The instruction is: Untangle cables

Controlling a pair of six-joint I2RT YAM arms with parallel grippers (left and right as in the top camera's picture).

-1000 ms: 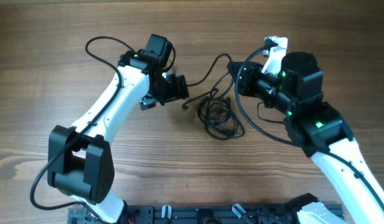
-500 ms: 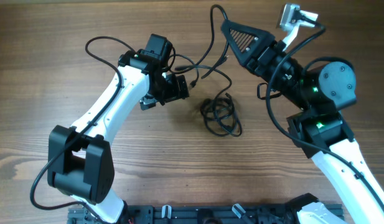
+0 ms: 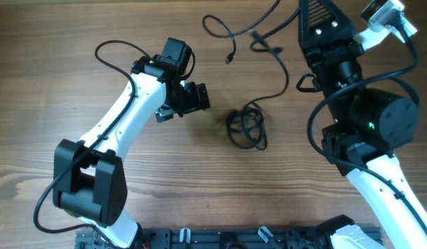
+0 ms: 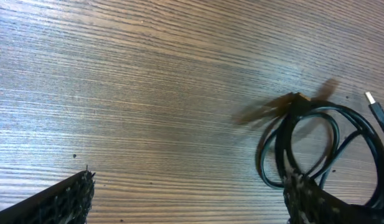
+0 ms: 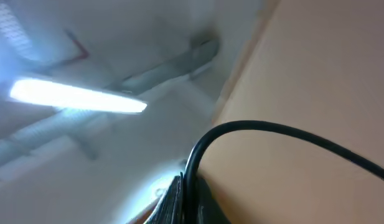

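- Overhead, the coiled bundle of thin black cords (image 3: 246,128) lies on the brown wood-grain table (image 3: 61,62). It is just beyond the fingertips of my left gripper (image 3: 194,97) and a little to one side, not touching them.
- From the left wrist camera, that bundle (image 4: 280,144) sits right at one mesh-patterned finger (image 4: 313,202), partly hidden by its tip. A silvery-tipped plug (image 4: 373,102) pokes out on the bundle's far side.
- One long loose black cord (image 3: 285,72) runs from the bundle up to my right gripper (image 3: 322,15), which is held high, close to the overhead lens. A small plug end (image 3: 229,59) shows beside the cord, on the side towards the left gripper.
- Right gripper (image 5: 182,200): the fingers are pinched together on the long loose black cord (image 5: 272,129), which arcs out from between them. Behind it I see ceiling, a strip light (image 5: 73,96) and a large plain tan surface.
- Left gripper (image 4: 187,204): the jaws are spread wide, with only bare wood between them.
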